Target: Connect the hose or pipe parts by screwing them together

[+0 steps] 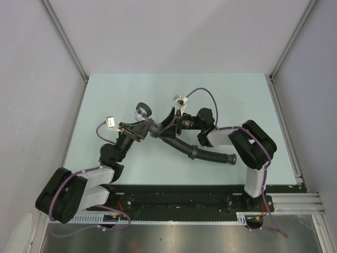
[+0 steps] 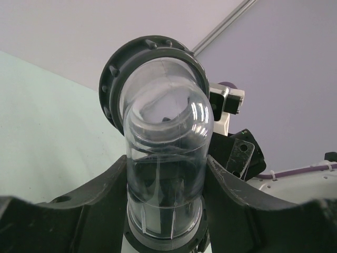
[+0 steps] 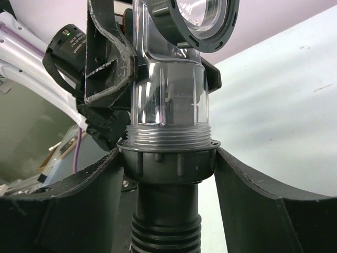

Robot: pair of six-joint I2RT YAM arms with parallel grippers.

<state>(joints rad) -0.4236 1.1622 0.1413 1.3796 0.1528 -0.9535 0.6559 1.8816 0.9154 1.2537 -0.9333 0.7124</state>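
Hose collar, pinched by right hand, meets clear fitting pinched by left hand.

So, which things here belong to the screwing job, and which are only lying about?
Job: clear elbow fitting, black ribbed hose, left pincer, right pincer.
Only around: purple cables, table, metal rail.

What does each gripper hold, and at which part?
Left gripper: the clear elbow fitting, by its straight barrel. Right gripper: the black ribbed hose, by its collar.

One hose, one clear fitting
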